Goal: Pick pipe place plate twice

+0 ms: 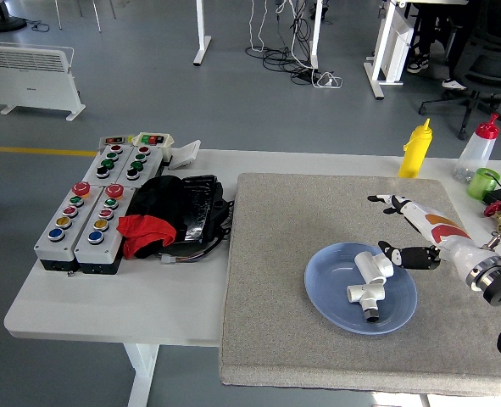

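Note:
A white pipe fitting (370,284) lies inside the shallow blue plate (328,297) on the grey mat. My right hand (404,229) hovers just right of and above the plate, fingers spread, holding nothing. One black fingertip (388,253) is close to the pipe's upper end but apart from it. No left arm shows in the head view.
The grey mat (318,212) covers the table's right half. Two button boxes (93,212) and a black and red cloth bundle (169,216) sit at the left. A yellow bottle (415,149), a clear red-capped bottle (476,148) and a green cup (483,182) stand at the back right.

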